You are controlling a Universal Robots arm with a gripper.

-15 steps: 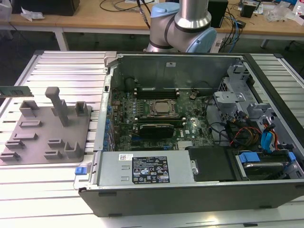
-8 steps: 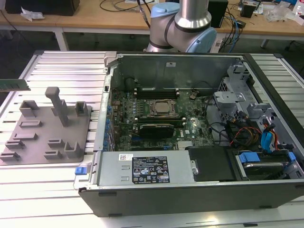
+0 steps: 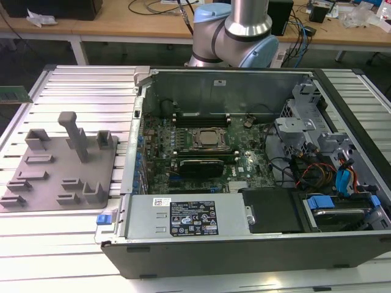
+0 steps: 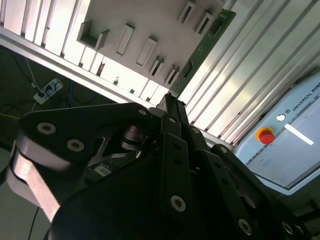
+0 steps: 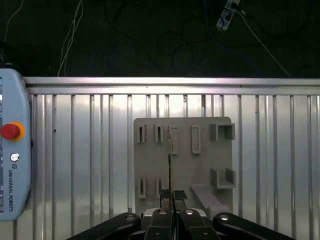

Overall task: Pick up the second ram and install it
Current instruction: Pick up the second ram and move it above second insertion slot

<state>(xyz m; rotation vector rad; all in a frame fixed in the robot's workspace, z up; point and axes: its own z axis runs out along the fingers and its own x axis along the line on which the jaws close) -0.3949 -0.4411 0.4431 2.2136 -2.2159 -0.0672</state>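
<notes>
While gripper jaws clamp second ram, gray fixture plate lies beyond on slatted table, teach pendant nearby.

The scene holds one arm and one gripper, which pinches a single green stick, the second ram. Beneath it lies one gray fixture plate, carrying three larger U-shaped brackets and one tall post among its smaller holders. There is one open computer case, with one processor socket at its middle and one labelled power supply along its near wall. One teach pendant bears one red button. The same green stick is held in the air at the exterior view's left (partly cut off by the picture's edge).
</notes>
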